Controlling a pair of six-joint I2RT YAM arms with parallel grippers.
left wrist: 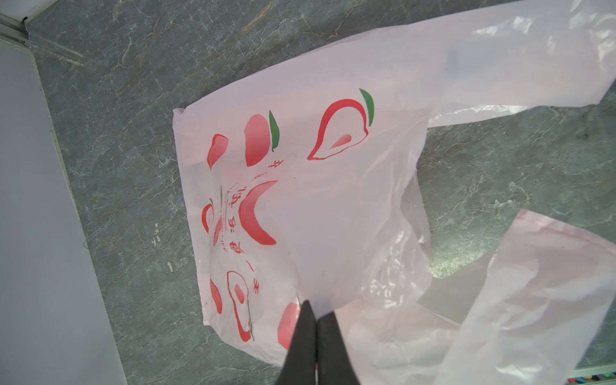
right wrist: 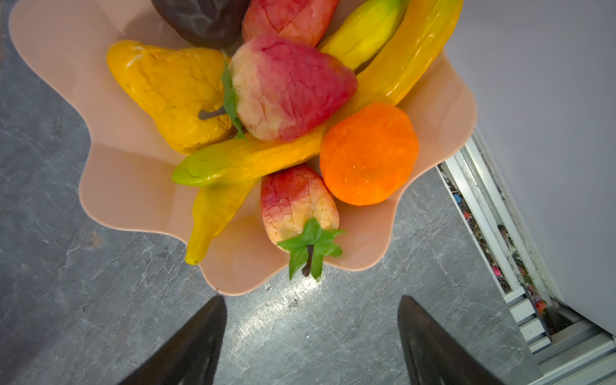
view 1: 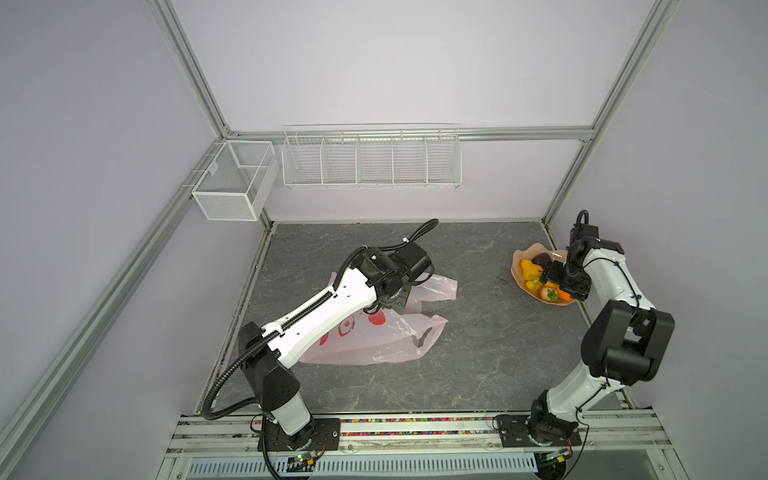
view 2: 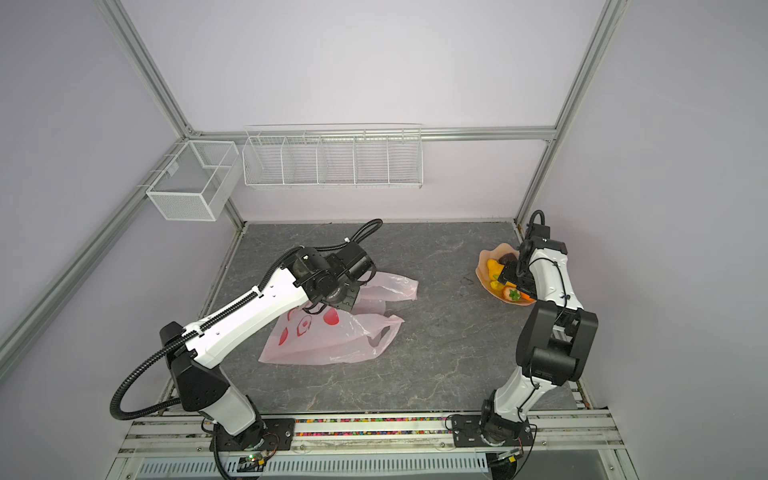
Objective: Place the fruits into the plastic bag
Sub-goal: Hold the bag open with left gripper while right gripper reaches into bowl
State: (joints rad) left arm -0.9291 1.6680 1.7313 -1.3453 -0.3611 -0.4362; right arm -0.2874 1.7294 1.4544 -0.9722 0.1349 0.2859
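The pale-pink plastic bag (view 1: 374, 336) (view 2: 332, 336) lies on the grey table left of centre. Its red peach prints (left wrist: 256, 140) face up. My left gripper (left wrist: 316, 316) is shut on the plastic bag, pinching a layer of its film that tents up to the fingertips. The fruits sit heaped in a peach wavy plate (right wrist: 110, 173) (view 1: 519, 266) at the far right: banana (right wrist: 393, 76), orange (right wrist: 368, 153), strawberry (right wrist: 296, 203), a yellow pear-shaped piece (right wrist: 173, 90) and a dark brown one (right wrist: 203, 16). Over the plate's near rim hangs my right gripper (right wrist: 311, 300), open and holding nothing.
A white wire rack (view 1: 372, 160) hangs on the back wall and a mesh basket (view 1: 232, 183) on the left wall. The right wall and its rail (right wrist: 493, 213) run close beside the plate. Between bag and plate lies bare table (view 1: 478, 324).
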